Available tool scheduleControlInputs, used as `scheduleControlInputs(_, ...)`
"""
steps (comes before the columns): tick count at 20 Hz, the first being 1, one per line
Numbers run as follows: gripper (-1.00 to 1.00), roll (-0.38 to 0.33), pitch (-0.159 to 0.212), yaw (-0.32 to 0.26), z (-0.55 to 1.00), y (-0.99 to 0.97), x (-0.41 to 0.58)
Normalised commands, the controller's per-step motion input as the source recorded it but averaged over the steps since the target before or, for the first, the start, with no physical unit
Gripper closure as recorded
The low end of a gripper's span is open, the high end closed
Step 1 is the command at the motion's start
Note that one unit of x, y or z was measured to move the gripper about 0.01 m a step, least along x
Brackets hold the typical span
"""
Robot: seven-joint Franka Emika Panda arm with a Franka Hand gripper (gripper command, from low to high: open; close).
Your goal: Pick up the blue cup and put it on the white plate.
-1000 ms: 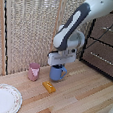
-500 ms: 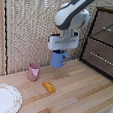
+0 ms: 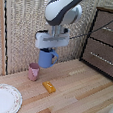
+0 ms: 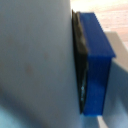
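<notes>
The white plate [image 3: 2, 100] is sitting nearest the camera on the wooden table [image 3: 82, 101], and nothing is lying on it. Beyond the plate, toward the exterior view's right, a small orange block [image 3: 49, 87] is resting flat on the boards. Farther back from the plate, the pink cup [image 3: 33, 71] is standing upright; its inside cannot be seen. Behind that, the gripper [image 3: 48, 50] is pinching the blue cup [image 3: 47, 57] and holding it in the air, clear of the table, well apart from the plate. The wrist view is showing a blue finger pad [image 4: 94, 65] pressing against the cup's pale wall.
</notes>
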Motion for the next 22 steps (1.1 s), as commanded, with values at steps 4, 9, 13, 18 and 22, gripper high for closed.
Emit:
scheduleControlInputs(4, 1.0, 0.0, 0.05, 0.0, 0.0, 1.0, 0.128)
scheduleControlInputs(9, 1.0, 0.0, 0.066, 0.0, 0.08, 0.93, 0.346)
scheduleControlInputs(13, 1.0, -0.003, 0.034, 0.0, 0.09, 0.88, 0.493)
scheduleControlInputs(18, 1.0, 0.0, 0.049, 0.0, -0.03, 0.84, 0.608)
scheduleControlInputs(22, 1.0, -0.023, 0.058, 0.0, -0.26, 0.9, 0.304)
